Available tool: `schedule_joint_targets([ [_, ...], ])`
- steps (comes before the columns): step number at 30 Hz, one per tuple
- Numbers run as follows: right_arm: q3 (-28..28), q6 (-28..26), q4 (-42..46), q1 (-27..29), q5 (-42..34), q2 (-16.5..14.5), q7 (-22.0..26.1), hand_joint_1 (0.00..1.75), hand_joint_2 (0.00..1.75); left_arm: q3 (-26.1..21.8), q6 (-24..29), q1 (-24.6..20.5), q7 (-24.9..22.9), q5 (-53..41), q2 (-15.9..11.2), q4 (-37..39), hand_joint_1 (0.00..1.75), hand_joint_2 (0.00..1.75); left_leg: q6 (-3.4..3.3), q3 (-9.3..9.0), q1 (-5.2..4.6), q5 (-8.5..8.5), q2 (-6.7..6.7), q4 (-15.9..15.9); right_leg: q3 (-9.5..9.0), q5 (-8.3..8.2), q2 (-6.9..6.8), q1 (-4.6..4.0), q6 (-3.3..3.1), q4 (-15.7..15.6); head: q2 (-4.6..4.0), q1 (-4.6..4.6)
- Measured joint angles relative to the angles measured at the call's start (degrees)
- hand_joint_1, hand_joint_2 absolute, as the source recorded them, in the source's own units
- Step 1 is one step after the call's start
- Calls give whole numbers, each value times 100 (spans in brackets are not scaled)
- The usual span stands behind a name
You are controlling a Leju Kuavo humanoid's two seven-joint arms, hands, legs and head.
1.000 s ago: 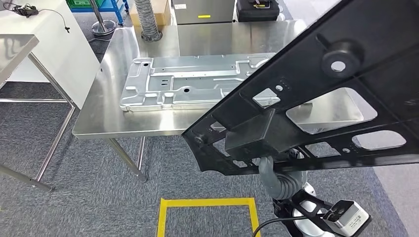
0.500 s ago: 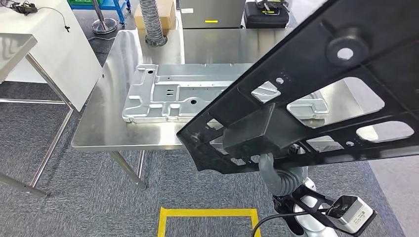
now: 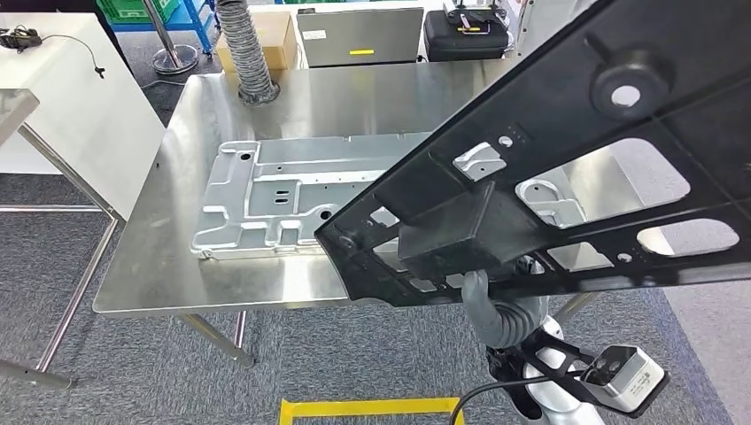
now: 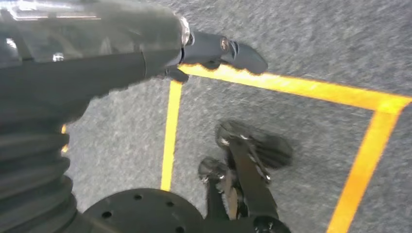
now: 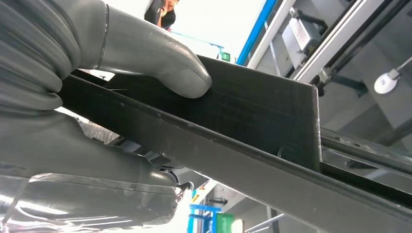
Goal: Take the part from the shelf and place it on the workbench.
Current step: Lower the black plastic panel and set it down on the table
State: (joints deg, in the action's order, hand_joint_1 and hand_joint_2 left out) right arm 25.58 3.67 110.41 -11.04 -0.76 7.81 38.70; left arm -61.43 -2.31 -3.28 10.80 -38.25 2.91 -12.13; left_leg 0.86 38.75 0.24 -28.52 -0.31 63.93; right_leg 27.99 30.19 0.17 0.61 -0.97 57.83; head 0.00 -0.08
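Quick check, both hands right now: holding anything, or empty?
Left hand: hangs over the floor, holds nothing; open.
Right hand: grips the black part.

Even bright overhead light, soft glare on the steel workbench (image 3: 221,283), blurred wrist views.

Matt black plastic part (image 3: 567,168), brushed steel workbench (image 3: 221,274) — dull sheen, rough grey carpet (image 3: 133,381)

Grey carpet (image 3: 133,354) with yellow tape (image 3: 372,409); white table (image 3: 80,97) at left; cardboard box (image 3: 270,40) and grey hose (image 3: 243,53) behind.
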Motion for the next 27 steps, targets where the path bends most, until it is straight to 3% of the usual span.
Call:
schedule_joint_targets([
  [2,1,20,-11,-7,-5,-1,-4,175,175,-11,4,14,-1,0,0,0,0,175,-71,-55,-29,545,10,-434,-120,132,12,-16,63,-16,1,-2],
  [3,2,26,-16,-11,-8,0,-6,175,175,-14,5,14,1,0,1,0,0,175,-102,-78,-38,623,10,-503,-166,156,20,-25,105,-4,1,-5],
  [4,1,29,-17,-20,-15,1,-8,175,175,-15,7,7,3,0,1,0,0,175,-135,-126,-35,597,3,-507,-185,153,25,-27,147,21,1,-5],
  [6,-3,33,-16,-48,-35,2,-11,175,175,-16,9,-10,8,-1,2,0,0,175,-204,-239,-18,583,-8,-567,-88,83,19,-24,214,310,0,-2],
  [8,-13,12,-18,-69,-39,3,-15,175,175,-16,17,-18,9,-5,2,0,0,175,-257,-335,-11,539,-11,-603,290,192,14,-16,251,911,1,7],
  [10,-31,-112,-15,-64,49,7,-27,175,175,-17,30,-20,12,-6,2,0,0,175,-287,-406,-19,462,-18,-606,763,558,14,-13,270,1503,1,11],
  [11,-43,-260,-4,-41,185,8,-46,175,175,-20,34,-19,15,-3,2,0,0,175,-291,-449,-24,416,-25,-604,932,699,14,-13,277,1633,1,11],
  [12,-59,-468,19,4,389,8,-78,175,175,-25,37,-15,18,2,3,0,0,175,-292,-503,-30,367,-37,-603,1017,713,14,-15,276,1592,0,11],
  [13,-79,-729,52,71,659,8,-123,175,175,-33,38,-10,22,9,5,0,0,175,-291,-567,-36,316,-49,-603,1016,570,13,-20,263,1380,0,13],
  [15,-141,-1387,132,238,1388,10,-308,175,175,-59,42,4,33,22,24,1,0,175,-283,-702,-52,217,-72,-602,873,-45,12,-47,192,666,0,16],
  [17,-235,-2062,176,336,2223,25,-678,175,175,-90,42,10,58,17,52,2,0,175,-243,-762,-66,139,-88,-606,780,-462,16,-84,107,174,0,16],
  [19,-413,-2489,120,223,3193,76,-1295,175,175,-113,29,8,91,-20,63,2,0,175,-175,-779,-83,115,-85,-586,764,-524,33,-93,45,62,0,13],
  [22,-828,-2615,-281,-291,5064,182,-2335,175,175,-133,-7,-16,128,-98,50,1,0,175,-79,-712,-86,-31,-60,-350,652,-560,47,-27,-13,-25,1,0],
  [25,-1032,-2501,-740,-740,6460,269,-2912,175,175,-148,-25,-30,137,-145,48,0,0,175,24,-192,-17,-471,-37,579,599,-536,28,-16,-40,-45,1,-20],
  [26,-1036,-2402,-896,-870,6777,295,-3014,175,175,-150,-29,-22,138,-163,46,0,0,175,49,-19,7,-539,-30,830,593,-523,25,-15,-41,-41,0,-20],
  [27,-1016,-2271,-1092,-1029,7104,318,-3095,175,175,-150,-41,-16,142,-184,44,0,0,175,69,77,27,-498,-22,909,584,-507,28,-11,-35,-35,0,-21],
])
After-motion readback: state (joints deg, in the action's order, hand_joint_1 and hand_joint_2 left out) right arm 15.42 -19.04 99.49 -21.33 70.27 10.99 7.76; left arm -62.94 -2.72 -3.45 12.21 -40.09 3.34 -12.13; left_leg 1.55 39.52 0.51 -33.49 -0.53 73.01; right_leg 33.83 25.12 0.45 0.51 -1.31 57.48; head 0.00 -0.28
